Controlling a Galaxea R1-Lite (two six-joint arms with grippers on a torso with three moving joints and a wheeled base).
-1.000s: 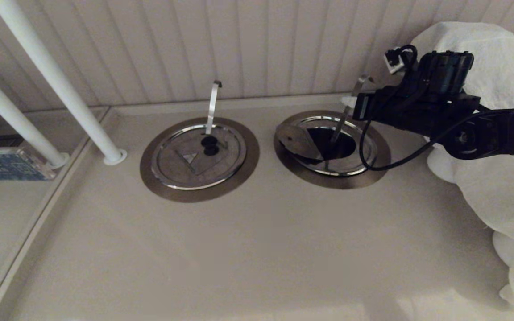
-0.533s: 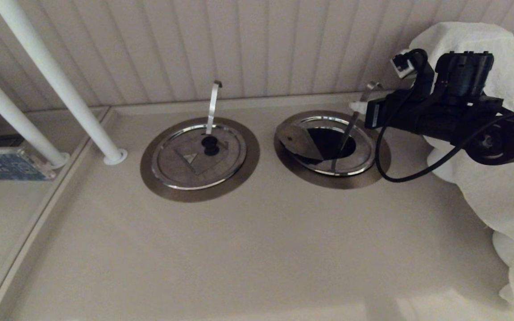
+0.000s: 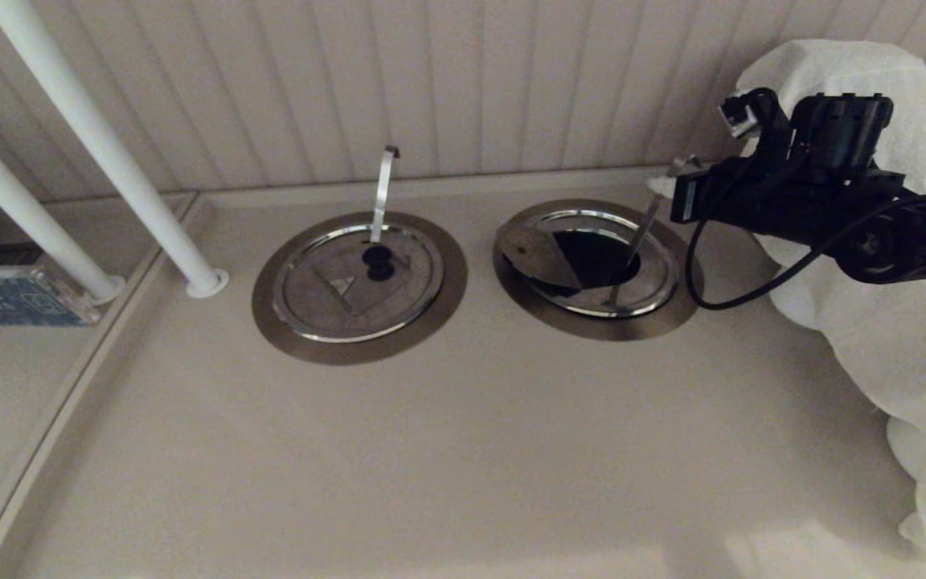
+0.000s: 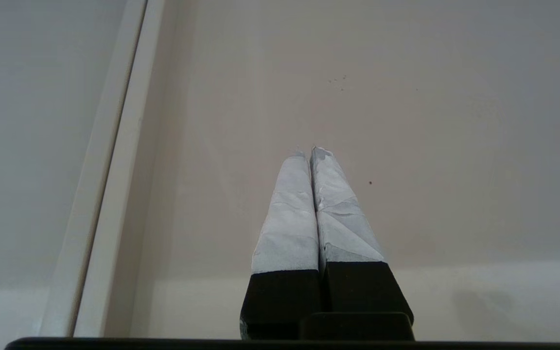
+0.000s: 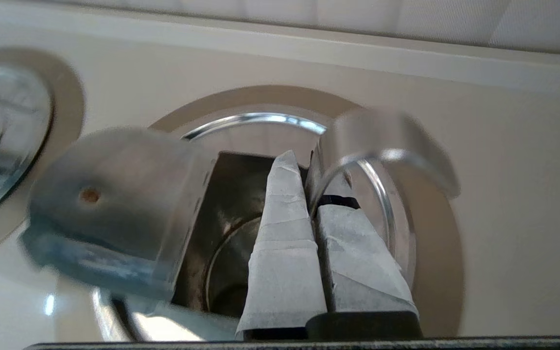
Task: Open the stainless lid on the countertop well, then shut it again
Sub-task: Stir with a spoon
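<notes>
The stainless lid (image 3: 649,280) sits in the right countertop well (image 3: 592,326). Its wedge flap (image 3: 539,256) is folded back to the left, underside up, so the dark opening (image 3: 592,251) shows; the black knob is hidden. The flat steel utensil handle (image 3: 641,229) leans right out of the opening. My right gripper (image 3: 660,186) is at the handle's top, above the well's far right rim. In the right wrist view that gripper (image 5: 304,165) is shut on the thin handle (image 5: 387,141), beside the raised flap (image 5: 114,194). My left gripper (image 4: 311,151) is shut over bare counter.
The twin lid (image 3: 342,297) lies closed in the left well, its hooked handle (image 3: 383,189) upright. Two white poles (image 3: 109,153) slant down at the left. A white cloth (image 3: 897,322) covers something at the right, under my right arm. The panelled wall stands just behind both wells.
My right gripper has moved right and a little back, drawing the handle's top with it, so the handle leans further right. The flap has stayed folded open.
</notes>
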